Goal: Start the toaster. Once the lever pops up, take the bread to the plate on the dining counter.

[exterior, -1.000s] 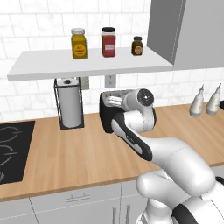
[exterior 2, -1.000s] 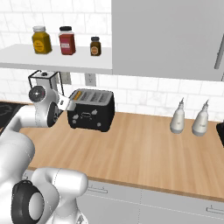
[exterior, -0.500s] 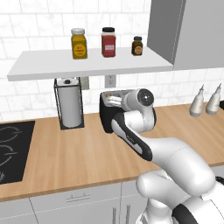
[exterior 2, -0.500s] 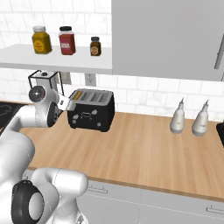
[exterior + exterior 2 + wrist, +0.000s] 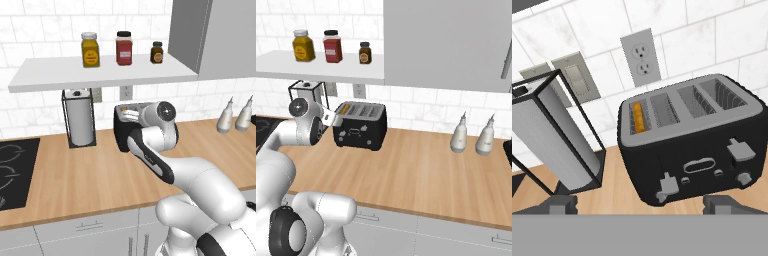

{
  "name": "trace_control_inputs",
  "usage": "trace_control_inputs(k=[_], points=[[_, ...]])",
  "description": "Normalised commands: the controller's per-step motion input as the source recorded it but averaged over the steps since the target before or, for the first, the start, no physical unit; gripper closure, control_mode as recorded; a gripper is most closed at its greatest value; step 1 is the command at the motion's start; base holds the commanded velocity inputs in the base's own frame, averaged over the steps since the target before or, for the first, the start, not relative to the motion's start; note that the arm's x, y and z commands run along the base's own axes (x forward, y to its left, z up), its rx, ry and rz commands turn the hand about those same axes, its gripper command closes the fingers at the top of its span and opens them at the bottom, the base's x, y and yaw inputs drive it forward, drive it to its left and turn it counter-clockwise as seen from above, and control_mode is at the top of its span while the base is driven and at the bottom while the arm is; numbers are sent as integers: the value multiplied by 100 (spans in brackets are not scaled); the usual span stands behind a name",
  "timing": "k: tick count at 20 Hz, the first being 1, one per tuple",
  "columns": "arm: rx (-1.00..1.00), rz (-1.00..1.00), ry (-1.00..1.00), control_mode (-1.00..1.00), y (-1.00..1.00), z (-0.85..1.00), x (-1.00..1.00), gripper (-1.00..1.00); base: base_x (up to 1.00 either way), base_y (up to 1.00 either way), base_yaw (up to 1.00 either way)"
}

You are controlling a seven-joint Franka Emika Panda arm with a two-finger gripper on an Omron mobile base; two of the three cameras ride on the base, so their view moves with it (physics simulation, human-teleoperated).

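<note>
Clearly, my claw [image 5: 639, 204] hung wide and empty before the toaster [image 5: 692, 145], with the bread [image 5: 640, 117] down in its leftmost slot. Two levers [image 5: 668, 185] faced me; pressing the wrong one risked toasting nothing.

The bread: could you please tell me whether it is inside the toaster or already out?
In. The bread stands in the leftmost slot of the toaster, its orange edge showing just below the slot's rim.
</note>
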Motion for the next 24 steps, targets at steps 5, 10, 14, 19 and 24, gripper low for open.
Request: trace_control_inputs(k=[5, 10, 14, 19, 24], points=[[0, 0, 0, -100, 0, 0, 0, -100, 0, 0, 0], [0, 0, 0, -100, 0, 0, 0, -100, 0, 0, 0], [0, 0, 0, -100, 0, 0, 0, -100, 0, 0, 0], [0, 0, 0, -100, 0, 0, 0, -100, 0, 0, 0], [0, 0, 0, -100, 0, 0, 0, -100, 0, 0, 0]])
